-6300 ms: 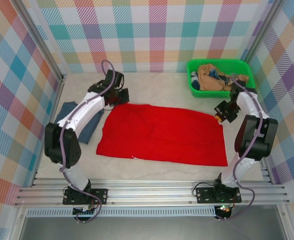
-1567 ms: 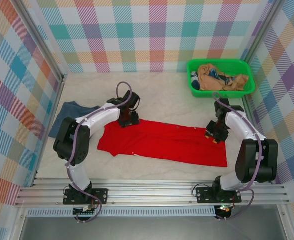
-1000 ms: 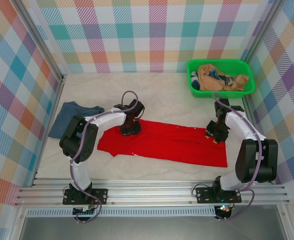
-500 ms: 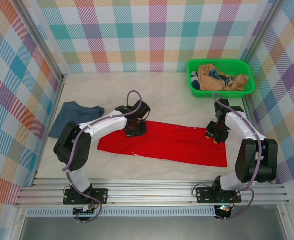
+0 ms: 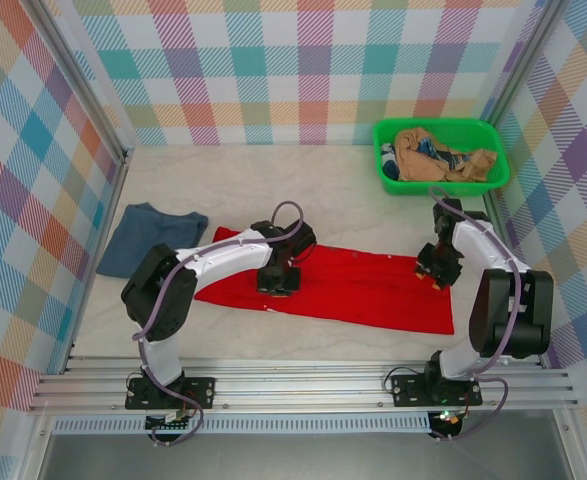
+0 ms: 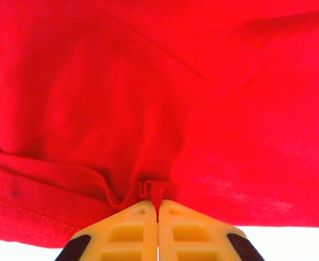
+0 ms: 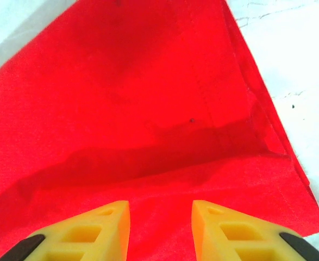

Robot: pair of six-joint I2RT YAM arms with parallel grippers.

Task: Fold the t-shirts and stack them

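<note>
The red t-shirt [image 5: 373, 290] lies as a long folded strip across the middle of the table. My left gripper [image 5: 278, 280] is over its left part, shut on a small pinched ridge of red cloth [image 6: 148, 190] between the yellow fingertips [image 6: 158, 202]. My right gripper [image 5: 435, 275] is at the shirt's far right corner. It stands open just above the red cloth [image 7: 121, 98], with nothing between its fingers [image 7: 160, 209]. The slate-blue t-shirt [image 5: 148, 238] lies crumpled at the left wall, apart from both grippers.
A green basket [image 5: 438, 124] holding tan and blue clothes [image 5: 438, 155] stands at the back right corner. Checked walls close in the table on three sides. Bare tabletop [image 5: 313, 185] lies behind the red shirt.
My left gripper has moved toward the front and a little to the right over the red shirt. The right gripper has stayed at the right corner.
</note>
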